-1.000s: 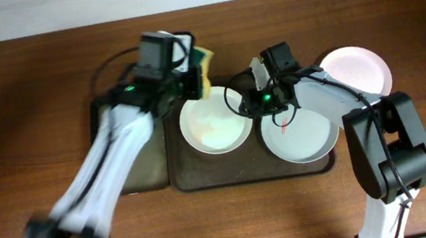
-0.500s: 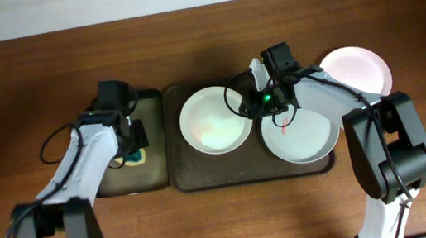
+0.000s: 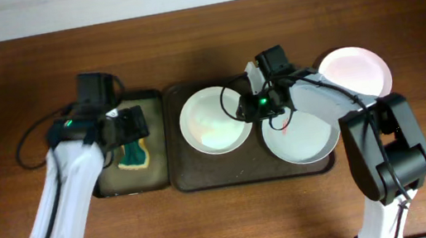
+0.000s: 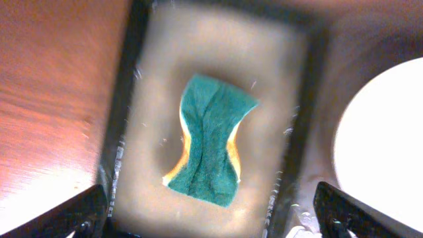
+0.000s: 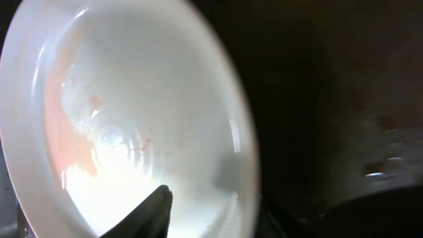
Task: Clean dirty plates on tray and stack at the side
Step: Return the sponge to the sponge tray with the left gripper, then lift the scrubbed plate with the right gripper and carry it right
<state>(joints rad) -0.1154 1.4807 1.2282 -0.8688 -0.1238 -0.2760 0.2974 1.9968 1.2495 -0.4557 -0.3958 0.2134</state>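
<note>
Two dirty plates lie on the large brown tray (image 3: 204,174): the left plate (image 3: 213,121) with faint pink traces and the right plate (image 3: 303,133) with a red smear (image 3: 284,128). My right gripper (image 3: 251,104) straddles the left plate's right rim, open. In the right wrist view one finger (image 5: 155,211) is inside the plate (image 5: 119,112) and the other is outside it, a gap showing. My left gripper (image 3: 126,124) hangs open over the green-yellow sponge (image 3: 132,154). The sponge (image 4: 210,142) lies loose below that gripper (image 4: 213,215).
The sponge rests in a smaller dark tray (image 3: 113,183) left of the large one. A third white plate (image 3: 355,71) sits on the wooden table at the right of the tray. In the left wrist view a plate's edge (image 4: 390,145) shows at the right.
The left arm carried the sponge from the left plate to the small tray, let it go and opened. The right gripper stayed at the plate's rim, shifting slightly left.
</note>
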